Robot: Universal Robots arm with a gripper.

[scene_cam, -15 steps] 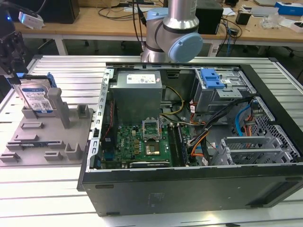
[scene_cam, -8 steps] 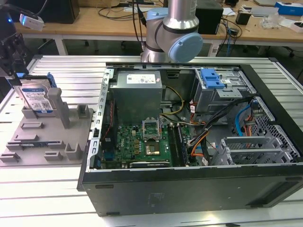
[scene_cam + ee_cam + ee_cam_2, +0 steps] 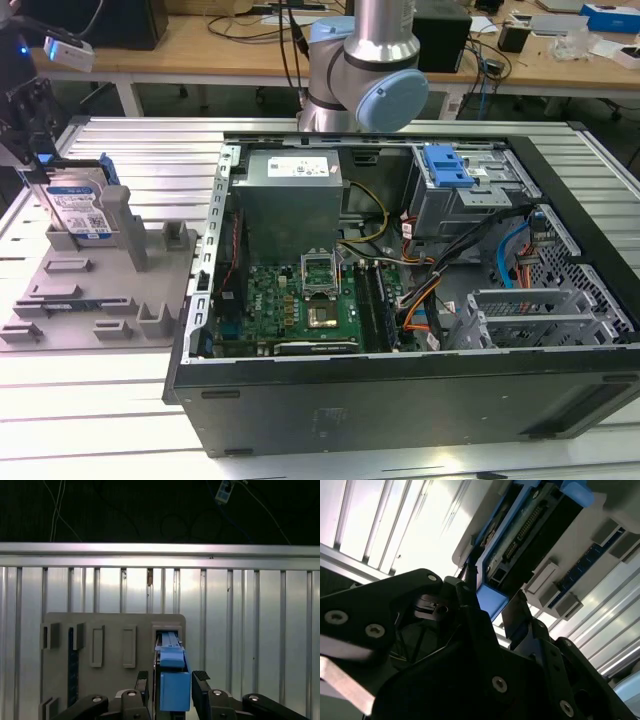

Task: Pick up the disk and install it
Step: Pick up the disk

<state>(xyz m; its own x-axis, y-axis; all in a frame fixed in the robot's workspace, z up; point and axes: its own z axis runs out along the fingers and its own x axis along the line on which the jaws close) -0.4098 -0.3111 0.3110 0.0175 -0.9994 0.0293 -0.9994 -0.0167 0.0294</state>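
Over the grey plastic fixture (image 3: 112, 625), my black claw (image 3: 171, 679), spread, straddles the end tab of the upright silver-grey, blue-framed disk (image 3: 174, 692).

disk (image 3: 80, 205): silver metal, glossy label, blue plastic carrier. holder (image 3: 110, 290): matt grey plastic. table (image 3: 80, 400): ribbed aluminium, satin sheen. pincer (image 3: 171, 677): matt black.

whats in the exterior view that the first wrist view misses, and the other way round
Exterior view: the open computer case with its motherboard, the drive cage topped by a blue latch, and the arm's elbow.
First wrist view: the edge rail and, beyond it, dark floor with cables.
Both: the disk standing on edge in the grey holder, with the hand at its blue end tab, on the slatted table.
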